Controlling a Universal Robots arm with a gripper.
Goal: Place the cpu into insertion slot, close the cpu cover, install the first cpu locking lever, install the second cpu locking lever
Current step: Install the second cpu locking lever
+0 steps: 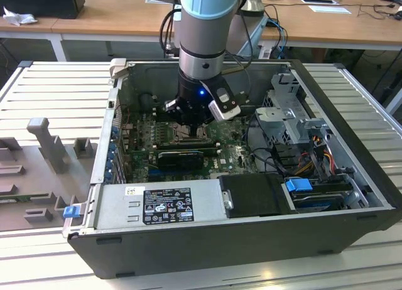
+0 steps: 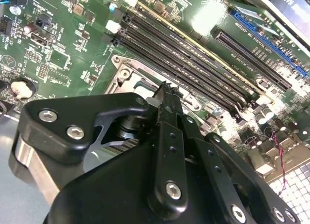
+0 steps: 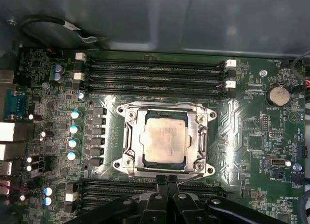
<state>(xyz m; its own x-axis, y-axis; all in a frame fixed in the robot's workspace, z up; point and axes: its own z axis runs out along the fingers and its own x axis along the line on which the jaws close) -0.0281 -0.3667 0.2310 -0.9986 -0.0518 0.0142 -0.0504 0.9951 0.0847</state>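
First wrist view, memory slots (image 3: 155, 71) flanking cpu (image 3: 165, 141)

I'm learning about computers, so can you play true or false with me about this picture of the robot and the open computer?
1. The cpu sits in the insertion slot. True.
2. The cpu cover lies down flat around the chip. True, as the first wrist view shows it.
3. The gripper is holding the cpu up in the air. False: the chip lies in the socket, and the fingertips sit at the socket's edge.
4. The long memory slots are full of cards. False: most look empty.
5. The computer case is closed. False: its side is open, and the arm reaches inside.
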